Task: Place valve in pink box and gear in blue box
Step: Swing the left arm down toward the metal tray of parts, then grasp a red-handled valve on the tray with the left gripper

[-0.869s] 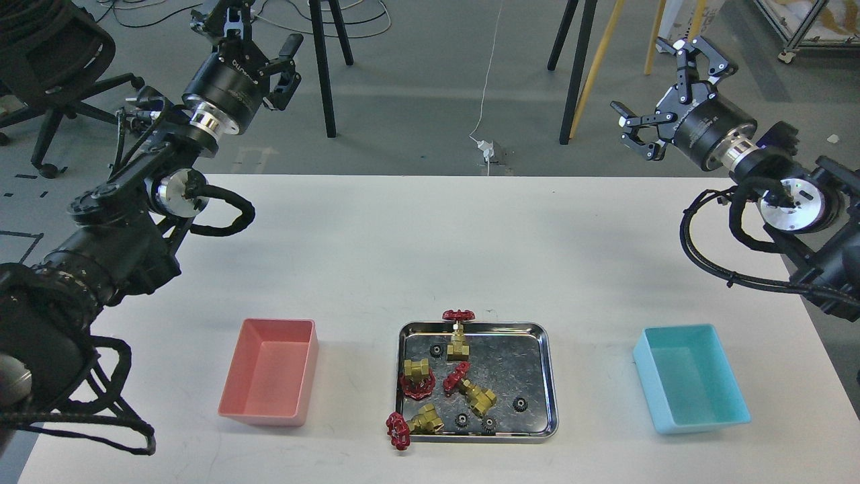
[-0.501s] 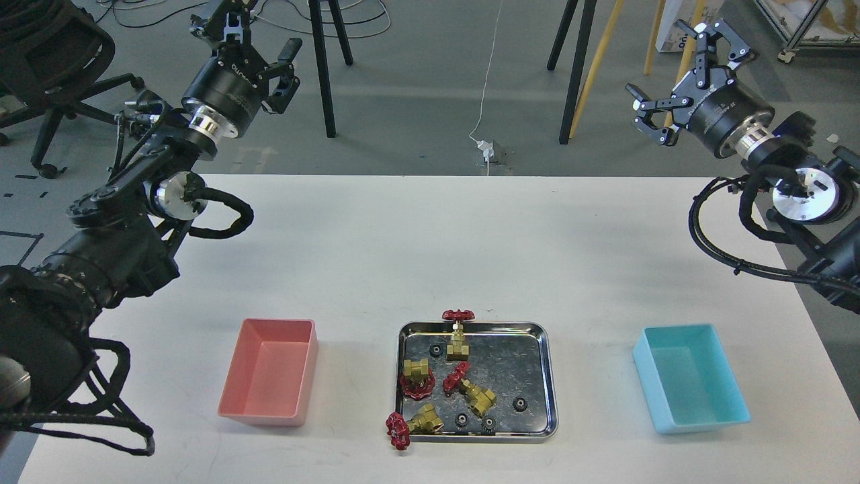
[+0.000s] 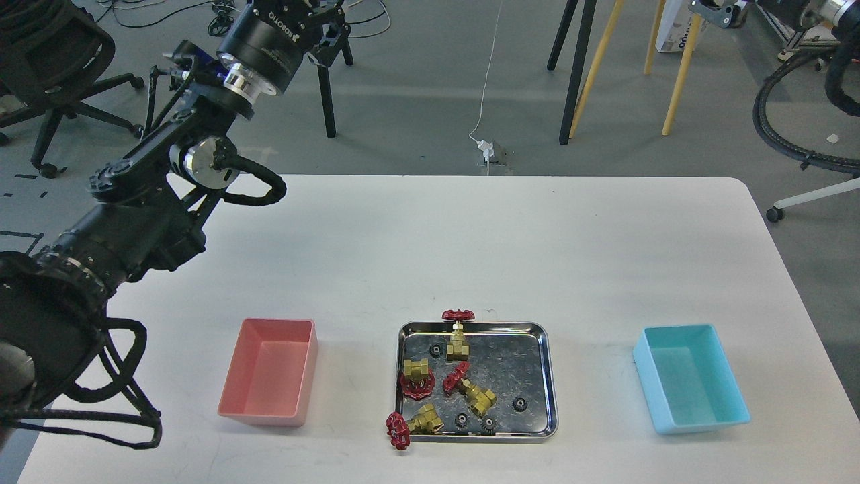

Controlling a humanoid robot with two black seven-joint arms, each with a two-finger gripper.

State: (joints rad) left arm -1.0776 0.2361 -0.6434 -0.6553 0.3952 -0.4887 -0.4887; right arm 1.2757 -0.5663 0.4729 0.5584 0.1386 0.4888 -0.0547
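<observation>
Head view: brass valves point(image 3: 477, 396) on glossy steel tray point(image 3: 547, 376); both grippers' fingers cropped, state unclear.

You've got a white table point(image 3: 470, 242) with rounded corners sitting on a grey floor point(image 3: 430, 101). Behind it stand black stand legs point(image 3: 574, 74) and a couple of yellow wooden legs point(image 3: 678, 74). A black office chair point(image 3: 47, 60) sits at the far left, and a white cable point(image 3: 487, 81) runs down to a plug on the floor. Dark cables lie tangled near the top edge. Lighting's soft and even.
</observation>
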